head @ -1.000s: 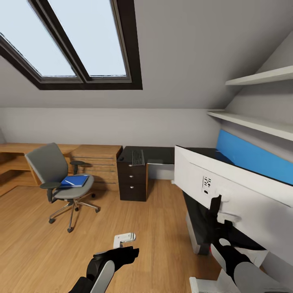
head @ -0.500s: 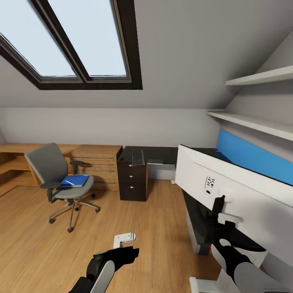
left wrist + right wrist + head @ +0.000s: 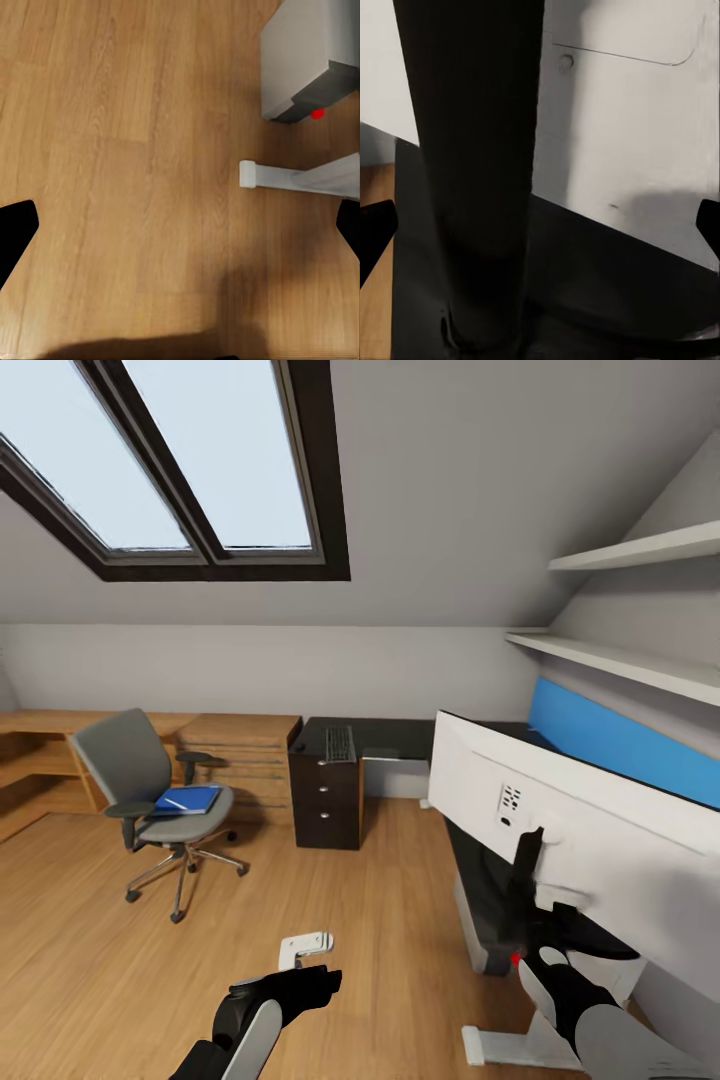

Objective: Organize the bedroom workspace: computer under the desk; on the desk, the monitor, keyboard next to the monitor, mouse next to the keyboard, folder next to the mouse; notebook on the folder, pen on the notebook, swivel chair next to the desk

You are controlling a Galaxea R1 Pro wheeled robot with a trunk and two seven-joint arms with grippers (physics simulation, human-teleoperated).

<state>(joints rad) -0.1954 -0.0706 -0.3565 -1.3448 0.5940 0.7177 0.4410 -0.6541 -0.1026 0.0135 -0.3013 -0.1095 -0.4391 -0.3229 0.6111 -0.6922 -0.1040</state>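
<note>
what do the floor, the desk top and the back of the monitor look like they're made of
Floor: wood planks, matte, with visible grain and seams. Desk top: glossy black, likely lacquer or laminate; it reflects light. Monitor back: smooth silver-white shell, probably plastic, on a black stand.

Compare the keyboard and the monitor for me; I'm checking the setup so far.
The keyboard lies flat on the desk; the monitor stands upright, nearer the robot. The keyboard looks dark and small; the monitor shows a broad white back. The right gripper is at the monitor's stand; nothing touches the keyboard.
</note>
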